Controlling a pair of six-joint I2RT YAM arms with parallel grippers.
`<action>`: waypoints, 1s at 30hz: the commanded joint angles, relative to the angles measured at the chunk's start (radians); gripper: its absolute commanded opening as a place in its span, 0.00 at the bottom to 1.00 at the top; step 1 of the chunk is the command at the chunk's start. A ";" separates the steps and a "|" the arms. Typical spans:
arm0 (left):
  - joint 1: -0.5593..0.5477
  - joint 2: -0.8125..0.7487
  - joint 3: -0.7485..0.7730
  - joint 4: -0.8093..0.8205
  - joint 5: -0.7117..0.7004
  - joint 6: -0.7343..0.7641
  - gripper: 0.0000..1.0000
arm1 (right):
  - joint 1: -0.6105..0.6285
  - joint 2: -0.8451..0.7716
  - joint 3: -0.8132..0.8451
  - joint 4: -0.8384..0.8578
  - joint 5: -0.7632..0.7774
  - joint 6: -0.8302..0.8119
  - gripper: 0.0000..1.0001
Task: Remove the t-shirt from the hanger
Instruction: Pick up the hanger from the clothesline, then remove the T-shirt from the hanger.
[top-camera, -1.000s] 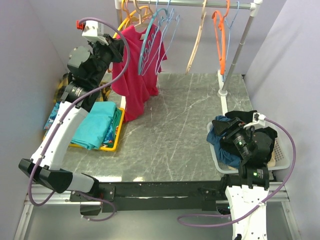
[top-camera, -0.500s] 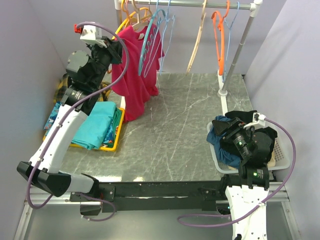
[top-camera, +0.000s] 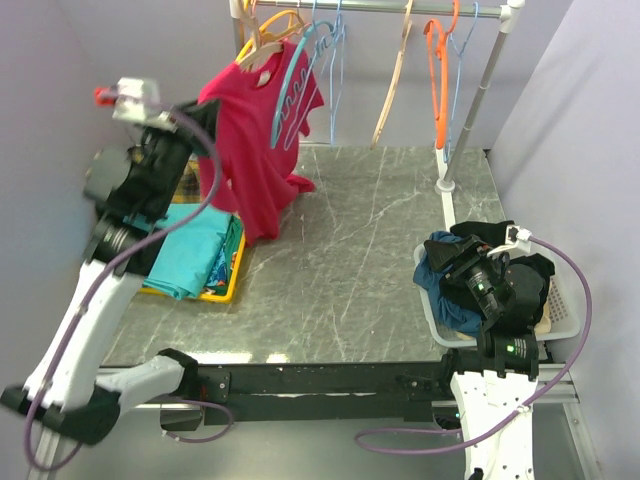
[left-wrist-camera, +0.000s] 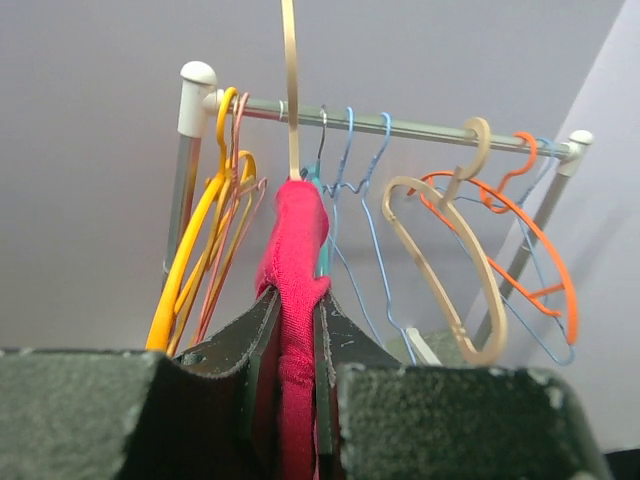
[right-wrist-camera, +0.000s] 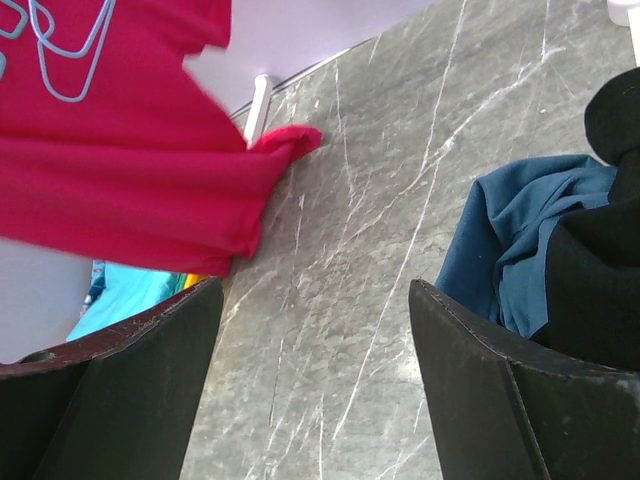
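The red t-shirt (top-camera: 250, 140) hangs from a tan hanger (top-camera: 262, 45) at the left end of the rail, its left side stretched out toward the left wall. My left gripper (top-camera: 197, 118) is shut on that edge. In the left wrist view a bunched fold of the t-shirt (left-wrist-camera: 298, 240) sits pinched in the left gripper (left-wrist-camera: 296, 300), and the hanger's tan hook (left-wrist-camera: 290, 90) rises above it. My right gripper (top-camera: 450, 262) stays low at the right, over the basket. It is open (right-wrist-camera: 315, 300) with only table between its fingers, and the t-shirt's hem (right-wrist-camera: 120, 170) shows far off.
The rail (top-camera: 400, 8) carries yellow, teal (top-camera: 290, 90), blue wire, tan (top-camera: 392, 90) and orange (top-camera: 438, 70) hangers. Its post (top-camera: 470, 110) stands at the back right. A yellow tray (top-camera: 236, 275) of teal clothes lies at the left. A white basket (top-camera: 565, 310) holds blue and black clothes.
My left arm has swung left and nearer, still gripping the t-shirt, drawing its left side out and up away from the rail. The right arm has not moved.
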 joint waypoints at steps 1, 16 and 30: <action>-0.005 -0.188 -0.136 0.055 0.024 -0.030 0.01 | -0.003 -0.012 0.031 0.028 -0.012 -0.002 0.82; -0.005 -0.604 -0.255 -0.457 0.185 -0.020 0.01 | -0.003 0.067 0.193 -0.075 -0.130 -0.174 0.86; -0.016 -0.744 -0.326 -0.568 0.858 0.060 0.01 | 0.374 0.263 0.492 -0.103 -0.390 -0.447 0.95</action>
